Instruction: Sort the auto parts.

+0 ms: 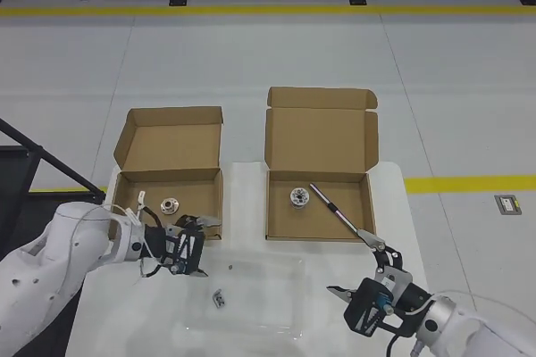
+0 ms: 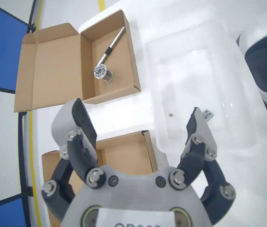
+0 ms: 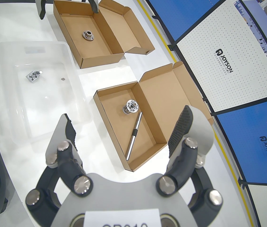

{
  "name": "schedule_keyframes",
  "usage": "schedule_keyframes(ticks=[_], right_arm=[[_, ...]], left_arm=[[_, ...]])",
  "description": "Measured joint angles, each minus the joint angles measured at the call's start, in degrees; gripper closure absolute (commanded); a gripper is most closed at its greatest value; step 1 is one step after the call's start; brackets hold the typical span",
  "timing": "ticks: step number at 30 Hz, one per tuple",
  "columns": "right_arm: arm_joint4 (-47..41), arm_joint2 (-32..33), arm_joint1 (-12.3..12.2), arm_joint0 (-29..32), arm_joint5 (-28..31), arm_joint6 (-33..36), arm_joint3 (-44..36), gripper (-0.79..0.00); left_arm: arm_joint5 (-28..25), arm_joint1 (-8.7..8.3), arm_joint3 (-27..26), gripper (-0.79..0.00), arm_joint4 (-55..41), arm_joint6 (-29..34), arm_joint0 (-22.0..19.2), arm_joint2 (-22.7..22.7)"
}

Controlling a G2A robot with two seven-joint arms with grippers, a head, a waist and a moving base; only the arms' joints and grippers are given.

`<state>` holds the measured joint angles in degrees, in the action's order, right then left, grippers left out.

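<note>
Left gripper (image 2: 135, 107): jaws are spread wide and nothing is held. It is positioned over the near wall of the left box (image 3: 76, 45), just beside the far-left corner of the tray (image 3: 53, 90).
Right gripper (image 3: 126, 114): jaws are spread wide and nothing is held. It is positioned over the near-right part of the table (image 1: 246, 205), near the near corner of the right box (image 3: 147, 124).
Bracket (image 3: 33, 76): a small, flat silver block with drilled holes and a short pin. It is laid on the tray floor towards the left end, apart from the walls.
Speck (image 3: 62, 79): a tiny dark item is seen on the tray floor near the bracket; its kind cannot be told.
Flange (image 3: 88, 35): a round silver part with a central bore, laid flat near the middle of the left box.
Spool (image 3: 130, 106): a short silver cylinder with a drilled end face, placed in the left part of the right box.
Rod (image 3: 134, 135): a slim silver shaft with a dark band near mid-length. It is laid diagonally in the right box, one end just beside the spool.
Boxes: brown cardboard with lids folded back, set side by side and apart at the far side of the table.
Tray: clear plastic, rectangular, set in front of both boxes.
Table: white and smooth.
Room: a pale grey floor is marked with a yellow line (image 1: 482, 183). Blue and white perforated panels (image 3: 230, 60) are mounted on black frames.
</note>
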<state>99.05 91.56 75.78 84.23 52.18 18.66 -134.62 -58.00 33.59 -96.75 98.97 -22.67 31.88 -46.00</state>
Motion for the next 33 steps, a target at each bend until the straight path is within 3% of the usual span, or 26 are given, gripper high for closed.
schedule_keyframes(ticks=[3, 12, 16, 20, 25, 33], right_arm=[[0.0, 0.0, 0.0, 0.0, 0.0, 0.0, 0.0, -0.785], [0.0, 0.0, 0.0, 0.0, 0.0, 0.0, 0.0, -0.785], [0.7, 0.2, -0.1, 0.1, -2.7, -0.7, 0.0, -0.785], [3.0, 1.6, -0.2, 0.6, -9.5, -0.7, 0.0, -0.785], [4.1, 3.0, -0.5, 1.8, -12.9, -3.1, 0.0, -0.785], [3.3, 5.7, -1.0, 3.9, -14.4, -4.4, 0.0, -0.785]], left_arm=[[0.0, -0.9, -0.8, -0.785, 0.6, -0.3, -0.8, 2.0], [0.0, -0.83, -0.7, -0.785, 0.6, -0.3, -0.7, 1.8], [0.0, -0.48, -2.8, -0.785, 2.9, 1.4, 0.9, 4.3], [0.0, -0.31, -5.1, -0.785, 7.0, 0.8, -0.3, 9.2], [0.0, -0.21, -4.8, -0.785, 12.4, 0.4, -4.7, 17.7], [0.0, 3.03, -2.1, -0.785, 16.7, 4.4, -15.4, 33.8]])
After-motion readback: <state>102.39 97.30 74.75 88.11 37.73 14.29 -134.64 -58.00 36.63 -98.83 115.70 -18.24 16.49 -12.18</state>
